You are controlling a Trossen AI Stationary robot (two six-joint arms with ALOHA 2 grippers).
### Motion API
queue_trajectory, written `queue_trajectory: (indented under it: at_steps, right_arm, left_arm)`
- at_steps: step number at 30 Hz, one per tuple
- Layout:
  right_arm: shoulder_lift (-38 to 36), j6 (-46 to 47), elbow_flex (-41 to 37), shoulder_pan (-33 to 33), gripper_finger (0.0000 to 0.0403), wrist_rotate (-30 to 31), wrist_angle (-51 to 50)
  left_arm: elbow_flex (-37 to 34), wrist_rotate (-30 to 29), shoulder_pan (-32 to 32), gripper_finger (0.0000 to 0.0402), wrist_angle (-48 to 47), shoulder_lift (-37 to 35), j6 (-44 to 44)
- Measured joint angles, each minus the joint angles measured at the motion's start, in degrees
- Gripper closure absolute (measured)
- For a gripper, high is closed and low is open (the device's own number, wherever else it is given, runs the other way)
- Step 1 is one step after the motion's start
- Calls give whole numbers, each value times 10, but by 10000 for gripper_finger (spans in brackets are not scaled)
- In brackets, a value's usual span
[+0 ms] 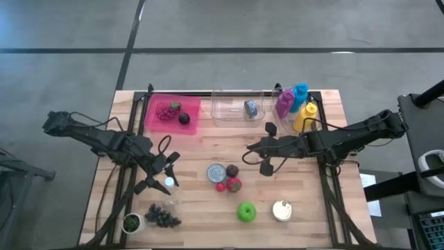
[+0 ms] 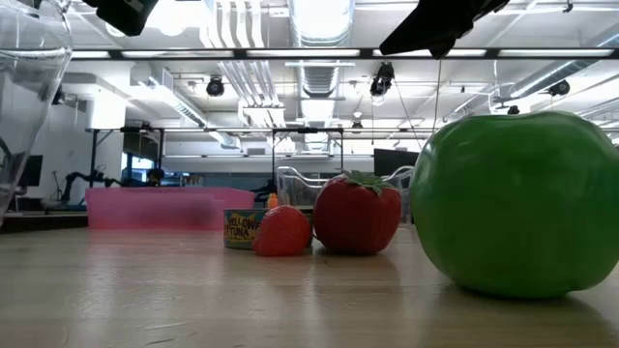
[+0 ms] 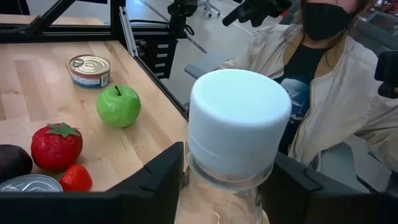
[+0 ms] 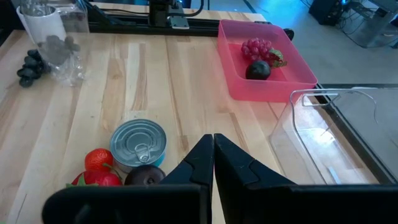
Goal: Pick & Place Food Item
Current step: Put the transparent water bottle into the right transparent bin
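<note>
My right gripper (image 4: 213, 163) is clenched on nothing, its fingers pressed tip to tip above the bare wood near the middle of the table (image 1: 208, 149). Just beyond those tips lies the cluster I judge to be my target: a dark plum (image 1: 232, 171) nearest me, a tin can (image 1: 217, 172) beside it, and a strawberry and a tomato touching just past them. The plum is round, so no axis matters; it sits forward and well down from my right tips. My left gripper (image 3: 227, 180) grasps a clear bottle by the neck under its white cap (image 3: 239, 121), farther off. The pink tray (image 1: 173, 117) waits at the far edge.
</note>
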Motion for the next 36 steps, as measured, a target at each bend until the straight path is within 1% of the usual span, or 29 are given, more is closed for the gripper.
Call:
queue_trajectory:
  at_steps: [3,9,13,18,25,33,36]
  right_arm:
    - [0,0,0,0,394,0,0]
    - [0,0,0,0,394,0,0]
    - [0,0,0,0,394,0,0]
    - [0,0,0,0,394,0,0]
    - [0,0,0,0,394,0,0]
    - [0,0,0,0,394,0,0]
    - [0,0,0,0,394,0,0]
  left_arm:
    - [0,0,0,219,0,0,0]
    - [0,0,0,244,1,0,3]
    - [0,-1,0,244,3,0,3]
    - [-1,-24,0,242,12,0,5]
    - [-1,-31,0,245,29,0,5]
    - [-1,-81,0,245,45,-4,22]
    - [11,-108,0,245,42,-4,26]
